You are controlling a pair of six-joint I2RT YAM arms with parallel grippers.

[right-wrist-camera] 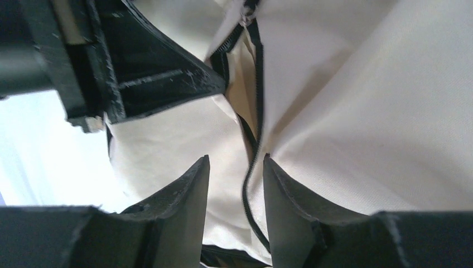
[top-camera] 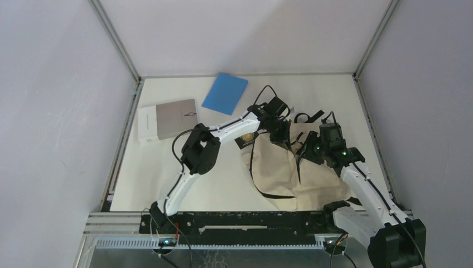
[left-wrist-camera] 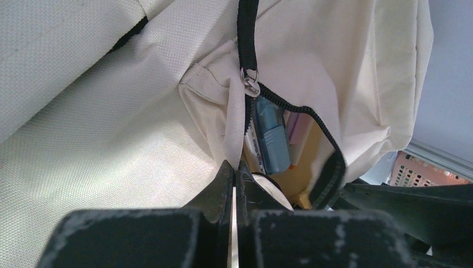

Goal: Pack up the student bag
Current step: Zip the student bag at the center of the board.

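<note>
The student bag (top-camera: 279,167) lies cream and crumpled on the table's right half, its black zipper partly open. My left gripper (top-camera: 278,133) is at its upper edge; in the left wrist view this gripper (left-wrist-camera: 234,166) is shut on a fold of bag fabric (left-wrist-camera: 231,139) beside the zipper opening. Below the zipper pull (left-wrist-camera: 251,85), a blue item (left-wrist-camera: 273,137) and a long thin white item (left-wrist-camera: 273,190) show inside. My right gripper (top-camera: 305,153) is over the bag's right part; in the right wrist view this gripper (right-wrist-camera: 236,163) is open, its fingers either side of a zipper line (right-wrist-camera: 251,167).
A blue notebook (top-camera: 225,92) lies at the back middle. A grey and white book (top-camera: 167,119) lies at the back left. A black strap loop (top-camera: 309,117) sticks out behind the bag. A pink basket corner (left-wrist-camera: 418,170) shows in the left wrist view.
</note>
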